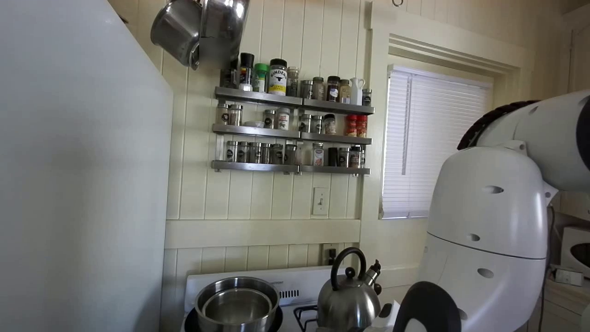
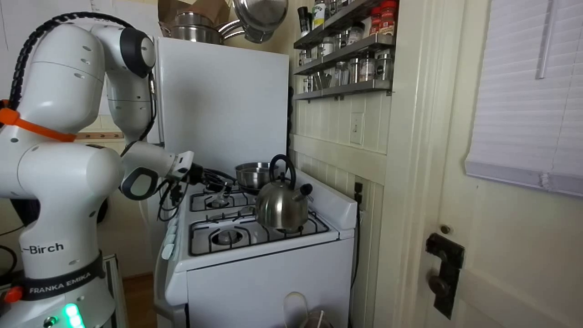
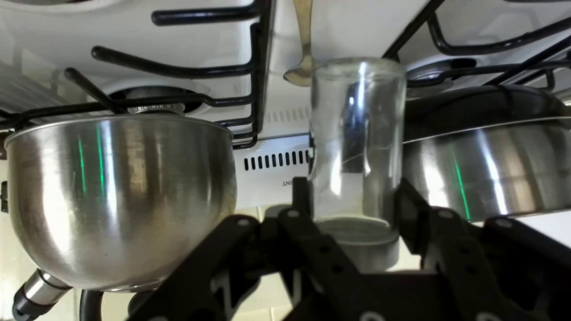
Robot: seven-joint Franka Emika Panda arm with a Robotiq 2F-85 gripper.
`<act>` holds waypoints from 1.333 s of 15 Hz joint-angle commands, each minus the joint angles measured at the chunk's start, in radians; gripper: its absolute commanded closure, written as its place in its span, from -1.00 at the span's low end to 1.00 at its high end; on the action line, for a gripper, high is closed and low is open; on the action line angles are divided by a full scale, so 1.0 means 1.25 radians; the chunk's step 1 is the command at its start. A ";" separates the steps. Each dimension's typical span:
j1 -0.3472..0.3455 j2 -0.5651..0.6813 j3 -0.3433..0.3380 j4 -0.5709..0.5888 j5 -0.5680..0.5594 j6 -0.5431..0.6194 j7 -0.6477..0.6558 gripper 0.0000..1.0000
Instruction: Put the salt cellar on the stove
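Over the wide white enamel stove (image 2: 268,282), a clear, cylindrical glass salt cellar (image 3: 357,142) with a grey band at one end is held by the black two-fingered end effector (image 3: 355,203). The sides of the glass are clamped between its fingers. Whether the stove's surface is touched by the glass cannot be told. A rounded brushed-steel kettle (image 2: 281,207) with a black arched handle is set on the black metal grates (image 3: 256,67) toward the back; in the wrist view, where things are shown upside down, it is seen at the left. At the right of that view, a round steel bowl (image 2: 250,177) is set in a dark pan (image 3: 482,102), and in an exterior view a smaller steel vessel (image 1: 237,309) is seen nested inside the bowl. Between the grates, a metal spoon (image 3: 300,73) is laid. Above the stove, spice jars (image 1: 277,76) are lined up on three rows of grey steel shelves (image 1: 256,131).
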 commanded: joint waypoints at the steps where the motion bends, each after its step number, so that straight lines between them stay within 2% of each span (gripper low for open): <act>1: 0.015 0.053 -0.001 0.010 -0.035 0.022 0.083 0.53; 3: 0.030 0.070 -0.016 0.014 -0.054 0.022 0.103 0.53; 10: 0.021 0.121 -0.010 0.017 -0.082 0.022 0.157 0.53; 11: 0.054 0.114 -0.042 0.021 -0.076 0.002 0.154 0.53; 12: 0.059 0.115 -0.048 0.022 -0.077 0.003 0.153 0.53; 13: 0.031 0.127 -0.021 0.021 -0.083 0.026 0.155 0.53; 14: 0.036 0.129 -0.023 0.022 -0.080 0.026 0.154 0.53; 15: 0.074 0.119 -0.059 0.026 -0.073 0.002 0.152 -0.10; 16: 0.046 0.127 -0.030 0.024 -0.078 0.020 0.154 -0.49; 20: 0.046 0.132 -0.021 0.023 -0.078 0.023 0.154 -1.00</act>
